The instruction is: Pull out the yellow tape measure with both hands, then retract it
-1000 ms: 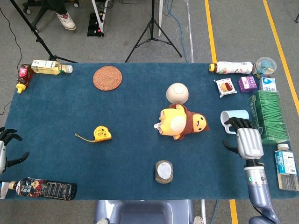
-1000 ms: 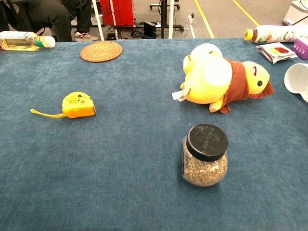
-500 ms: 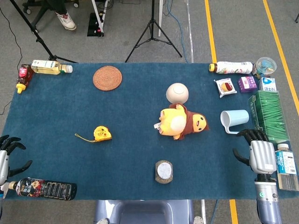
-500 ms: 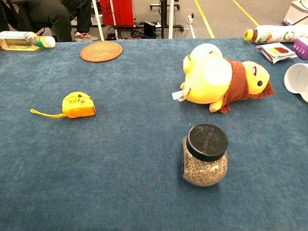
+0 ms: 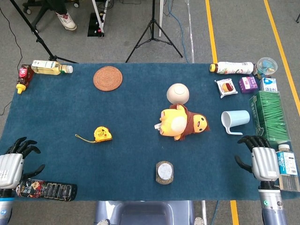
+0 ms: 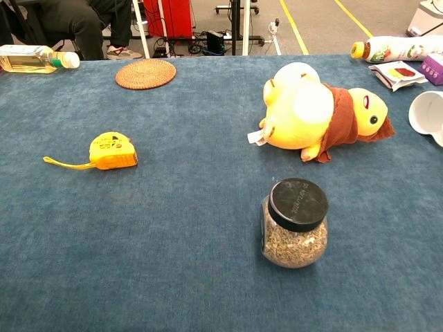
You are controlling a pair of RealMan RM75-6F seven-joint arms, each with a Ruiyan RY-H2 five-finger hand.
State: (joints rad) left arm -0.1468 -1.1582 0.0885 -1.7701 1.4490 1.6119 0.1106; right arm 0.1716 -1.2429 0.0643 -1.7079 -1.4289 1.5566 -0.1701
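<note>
The yellow tape measure [image 5: 102, 134] lies on the blue table cloth left of centre, its short strap trailing to the left; the chest view shows the tape measure [image 6: 113, 151] at mid left. My left hand [image 5: 14, 162] hovers at the table's near left corner, fingers apart, holding nothing, well left of and nearer than the tape measure. At the near right edge my right hand [image 5: 260, 158] is also empty with fingers spread. Neither hand shows in the chest view.
A dark bottle [image 5: 44, 190] lies just below my left hand. A seed jar [image 5: 164, 171] stands at front centre, a yellow plush toy [image 5: 182, 122] and a round ball [image 5: 178, 93] mid table. A blue mug [image 5: 235, 121], green box [image 5: 269, 116] and water bottle [image 5: 286, 166] sit near my right hand.
My right hand has drawn back from beside the mug toward the near right edge. My left hand has come further into view at the near left corner. The tape measure has not moved.
</note>
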